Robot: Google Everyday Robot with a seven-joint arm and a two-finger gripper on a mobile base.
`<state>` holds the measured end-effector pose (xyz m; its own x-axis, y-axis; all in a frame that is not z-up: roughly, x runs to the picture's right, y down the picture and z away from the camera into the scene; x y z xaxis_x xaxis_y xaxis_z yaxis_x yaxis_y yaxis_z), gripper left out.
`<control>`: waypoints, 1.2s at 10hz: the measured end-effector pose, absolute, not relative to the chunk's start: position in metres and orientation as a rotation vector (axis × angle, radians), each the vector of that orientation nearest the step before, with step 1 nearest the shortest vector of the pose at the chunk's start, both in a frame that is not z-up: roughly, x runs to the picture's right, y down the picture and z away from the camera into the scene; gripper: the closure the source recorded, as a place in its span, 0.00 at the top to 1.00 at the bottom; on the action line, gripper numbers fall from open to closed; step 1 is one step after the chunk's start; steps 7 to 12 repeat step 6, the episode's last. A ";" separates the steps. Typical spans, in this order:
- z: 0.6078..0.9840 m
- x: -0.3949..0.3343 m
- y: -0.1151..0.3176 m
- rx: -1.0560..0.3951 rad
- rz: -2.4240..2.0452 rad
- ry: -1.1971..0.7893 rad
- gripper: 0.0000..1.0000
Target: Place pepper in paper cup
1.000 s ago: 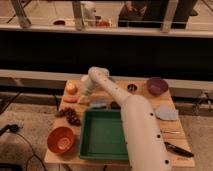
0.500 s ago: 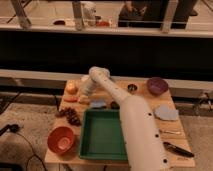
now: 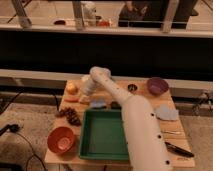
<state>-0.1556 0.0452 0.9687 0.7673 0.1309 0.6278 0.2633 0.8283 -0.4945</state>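
My white arm reaches from the lower right up over the wooden table (image 3: 145, 100), bends at the back, and comes down at the back left. The gripper (image 3: 85, 97) is low over the table there, just right of a round orange-yellow fruit (image 3: 72, 88). A small red-orange piece, which looks like the pepper (image 3: 71, 99), lies on the table just left of the gripper. I cannot tell whether the gripper touches it. I cannot make out the paper cup; it may be hidden behind the arm's white wrist.
A green tray (image 3: 87, 142) sits front middle, an orange bowl (image 3: 62, 140) front left, and dark grapes (image 3: 70, 116) behind the bowl. A blue-grey cloth (image 3: 97, 104), a small metal cup (image 3: 132, 88), a purple bowl (image 3: 157, 86), a grey cloth (image 3: 166, 113) and a black tool (image 3: 177, 149) lie around.
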 end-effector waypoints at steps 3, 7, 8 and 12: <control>0.944 -0.146 0.025 -0.561 -0.063 -0.727 0.00; 0.936 -0.136 0.017 -0.531 -0.045 -0.737 0.00; 0.936 -0.136 0.017 -0.531 -0.045 -0.737 0.00; 0.936 -0.136 0.017 -0.531 -0.045 -0.737 0.00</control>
